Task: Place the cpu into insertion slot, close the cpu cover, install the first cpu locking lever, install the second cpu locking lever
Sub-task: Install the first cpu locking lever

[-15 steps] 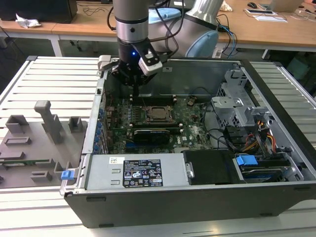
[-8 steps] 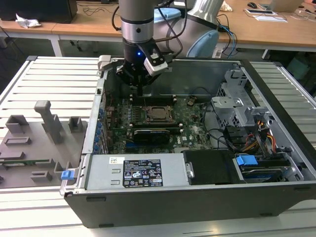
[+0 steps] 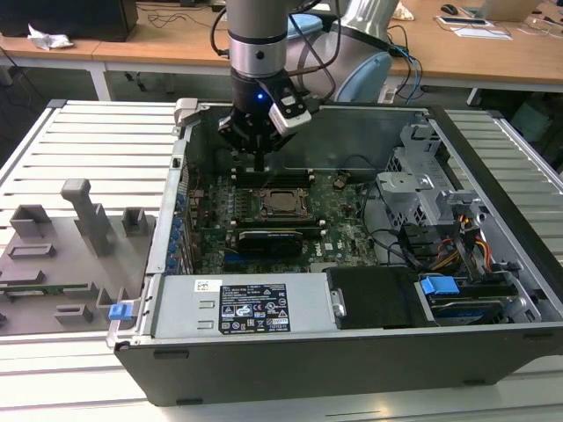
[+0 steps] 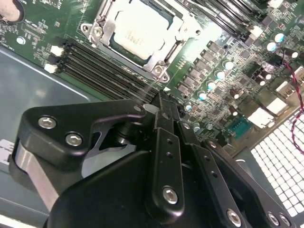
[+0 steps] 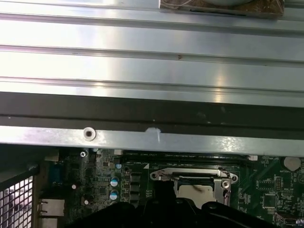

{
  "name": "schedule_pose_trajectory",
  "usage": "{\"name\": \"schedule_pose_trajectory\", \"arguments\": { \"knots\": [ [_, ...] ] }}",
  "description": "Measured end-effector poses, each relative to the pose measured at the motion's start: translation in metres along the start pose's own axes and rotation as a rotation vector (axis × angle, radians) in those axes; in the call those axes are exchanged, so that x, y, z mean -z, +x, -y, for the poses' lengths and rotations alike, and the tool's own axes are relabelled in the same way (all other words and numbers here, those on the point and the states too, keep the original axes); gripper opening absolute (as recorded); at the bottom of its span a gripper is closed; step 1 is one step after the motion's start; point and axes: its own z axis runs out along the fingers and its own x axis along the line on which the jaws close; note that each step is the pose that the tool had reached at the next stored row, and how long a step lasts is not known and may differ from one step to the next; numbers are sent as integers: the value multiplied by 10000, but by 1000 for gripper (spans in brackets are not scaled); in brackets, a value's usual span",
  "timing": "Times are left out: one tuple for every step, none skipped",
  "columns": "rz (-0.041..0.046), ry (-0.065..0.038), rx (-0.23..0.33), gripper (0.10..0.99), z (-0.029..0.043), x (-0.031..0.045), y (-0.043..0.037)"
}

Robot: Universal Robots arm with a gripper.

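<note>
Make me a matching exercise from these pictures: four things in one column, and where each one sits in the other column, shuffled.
Things:
1. cpu
2. cpu cover
3. gripper
4. grey fixture blocks

Places:
a. outside the computer case, on the exterior view's left
b. down flat, framing the chip
c. seated in the socket, silver top showing
d. over the memory slots beside the socket

Pairs: 1-c, 2-b, 3-d, 4-a

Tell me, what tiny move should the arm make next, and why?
Probably shift the gripper sideways toward the edge of the cover, where it latches. The cpu already lies under that closed cover, while the shut gripper hangs above the memory slots beside it.
</note>
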Motion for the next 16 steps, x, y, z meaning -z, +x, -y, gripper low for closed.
{"name": "schedule_pose_trajectory", "arguments": {
  "knots": [
    [-1,0,0,106,1,-1,-11],
    [0,0,0,106,1,-2,-21],
    [0,0,0,106,1,-3,-30],
    [0,0,0,106,2,-4,-48],
    [0,1,0,106,3,-5,-71],
    [-1,0,-1,106,3,-6,-85],
    [0,0,-1,106,4,-8,-99],
    [0,0,0,106,5,-9,-113],
    [0,0,0,106,5,-10,-125],
    [0,0,1,106,6,-11,-132],
    [0,0,0,106,6,-11,-137],
    [1,-1,0,106,6,-13,-140],
    [1,-1,0,106,6,-14,-143],
    [0,0,-1,106,6,-14,-144],
    [-1,1,-3,106,6,-14,-144],
    [0,0,-1,106,6,-15,-146]
  ]
}}
